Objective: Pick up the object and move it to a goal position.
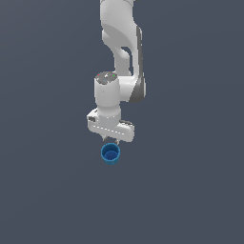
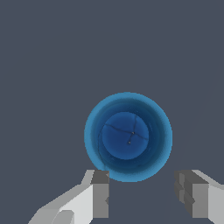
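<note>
The object, a small bright-blue round cup [image 1: 110, 154], stands upright on the flat grey surface with its hollow inside facing up. My white gripper [image 1: 110, 139] hangs just above and behind it in the exterior view. In the wrist view the cup [image 2: 127, 136] is seen from straight above, its darker blue bottom visible. The gripper [image 2: 142, 192] is open, its two grey-tipped fingers [image 2: 100, 192] spread wide with nothing between them. The cup lies just beyond the fingertips, nearer the one finger, not between them.
A plain dark grey surface [image 1: 47, 190] fills everything around the cup. The white arm [image 1: 121, 43] rises toward the top of the exterior view. No other objects show.
</note>
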You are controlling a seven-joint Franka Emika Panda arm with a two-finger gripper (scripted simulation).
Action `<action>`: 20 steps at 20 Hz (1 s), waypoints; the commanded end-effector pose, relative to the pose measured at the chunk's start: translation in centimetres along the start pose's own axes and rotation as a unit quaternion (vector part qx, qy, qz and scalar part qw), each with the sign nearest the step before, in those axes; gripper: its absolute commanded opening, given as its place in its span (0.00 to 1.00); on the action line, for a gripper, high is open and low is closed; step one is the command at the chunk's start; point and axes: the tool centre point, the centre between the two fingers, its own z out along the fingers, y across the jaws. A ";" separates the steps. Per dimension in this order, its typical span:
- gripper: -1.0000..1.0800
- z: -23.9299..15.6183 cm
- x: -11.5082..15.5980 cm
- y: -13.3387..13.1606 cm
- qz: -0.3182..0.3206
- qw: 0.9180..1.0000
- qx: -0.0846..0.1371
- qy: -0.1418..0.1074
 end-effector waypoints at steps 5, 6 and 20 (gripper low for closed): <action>0.62 1.0 1.0 2.1 0.057 0.998 0.003 0.039; 0.62 1.1 1.1 2.3 0.064 0.997 0.003 0.044; 0.62 1.8 1.6 3.5 0.092 0.994 0.003 0.063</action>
